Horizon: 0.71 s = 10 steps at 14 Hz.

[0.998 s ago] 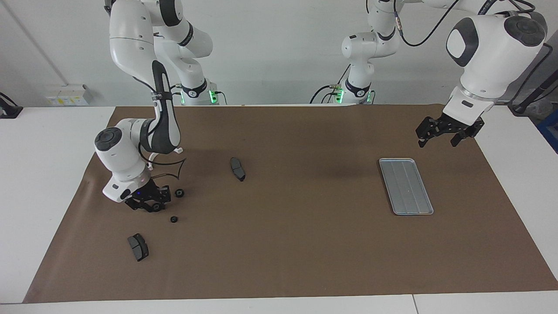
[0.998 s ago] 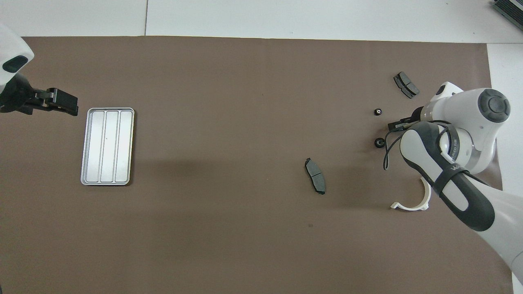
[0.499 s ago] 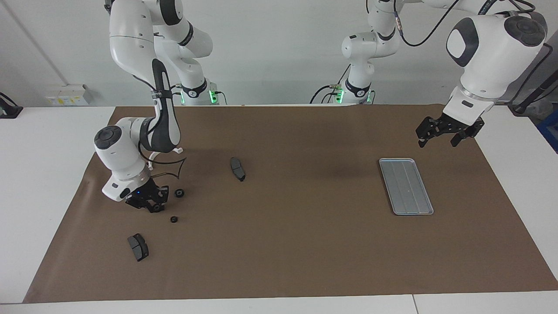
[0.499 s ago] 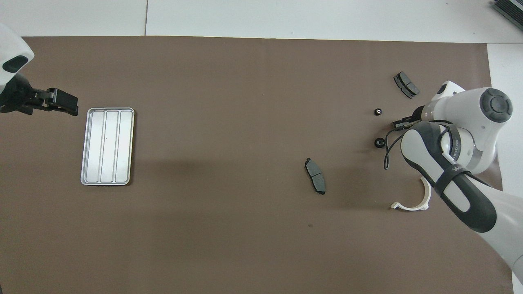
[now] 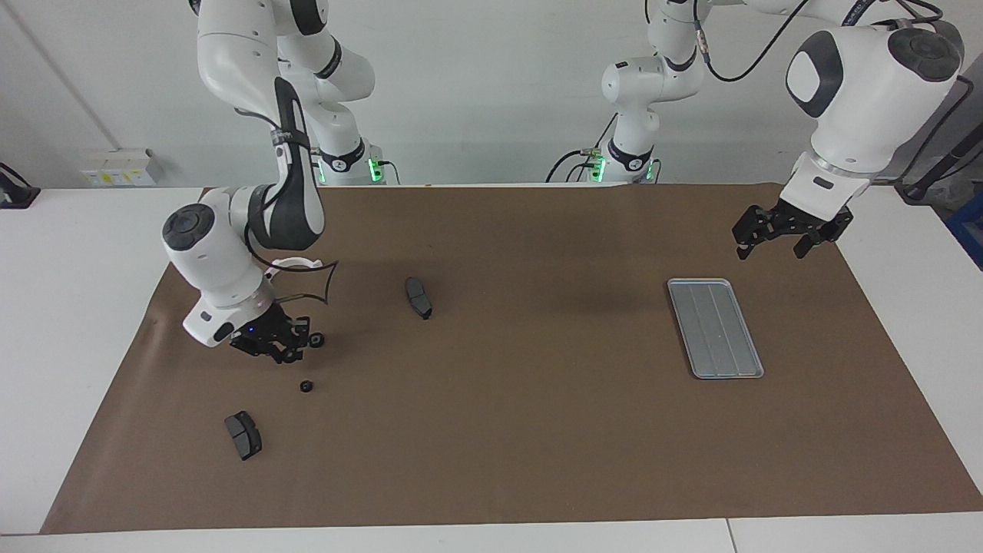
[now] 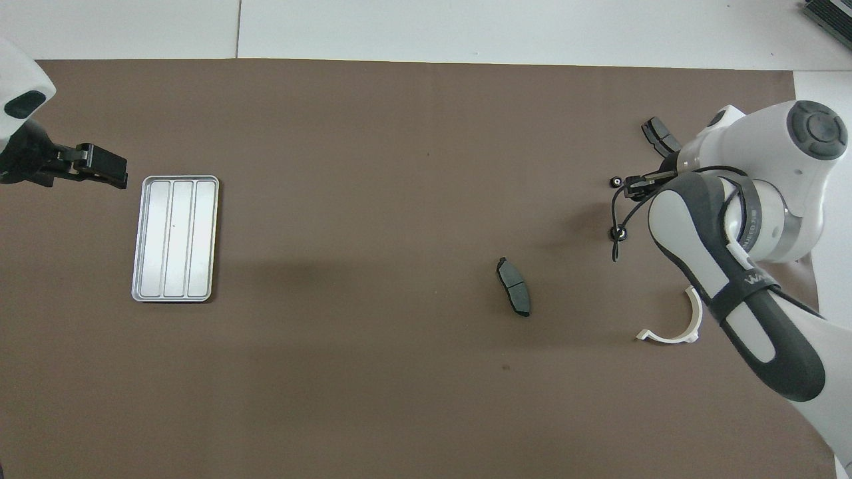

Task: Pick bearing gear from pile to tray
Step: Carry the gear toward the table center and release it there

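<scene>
Right gripper [image 5: 286, 347] hangs over the pile, apparently clamping a gear (hold unconfirmed); next, carry to tray [image 5: 715, 329]. Left gripper [image 5: 779, 234] waits open.

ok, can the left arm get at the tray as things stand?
Probably yes. The left gripper hangs open over the mat right beside the tray, and nothing stands between them.

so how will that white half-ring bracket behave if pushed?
The white half-ring bracket looks like thin rigid plastic, so probably light and stiff. Lying flat on the brown mat, it would likely slide or spin rather than roll.
</scene>
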Motion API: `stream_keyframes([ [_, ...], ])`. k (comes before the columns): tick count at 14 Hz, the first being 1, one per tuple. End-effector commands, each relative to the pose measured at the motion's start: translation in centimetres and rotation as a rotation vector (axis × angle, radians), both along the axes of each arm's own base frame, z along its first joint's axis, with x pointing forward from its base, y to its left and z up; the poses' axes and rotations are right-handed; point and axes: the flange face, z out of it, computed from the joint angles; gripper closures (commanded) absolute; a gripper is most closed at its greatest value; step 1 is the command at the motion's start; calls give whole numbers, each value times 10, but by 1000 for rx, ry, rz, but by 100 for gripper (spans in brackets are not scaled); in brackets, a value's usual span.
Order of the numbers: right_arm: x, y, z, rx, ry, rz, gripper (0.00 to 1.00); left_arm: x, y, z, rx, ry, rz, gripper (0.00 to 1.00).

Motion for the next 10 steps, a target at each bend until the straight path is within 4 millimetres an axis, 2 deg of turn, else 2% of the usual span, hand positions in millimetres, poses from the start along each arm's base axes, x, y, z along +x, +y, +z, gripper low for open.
stream_keyframes([
  [1, -4, 54, 22, 22, 5, -68, 100, -10, 2, 2, -9, -2, 16, 0],
  [4, -13, 125, 26, 55, -13, -144, 100, -10, 2, 2, -9, -2, 16, 0],
  [7, -36, 222, 18, 94, -31, -207, 100, -10, 2, 2, -9, -2, 16, 0],
  [8, -43, 246, 11, 107, -39, -233, 100, -10, 2, 2, -9, -2, 16, 0],
  [10, -52, 276, -1, 120, -46, -242, 100, -10, 1, 2, -9, -2, 14, 0],
])
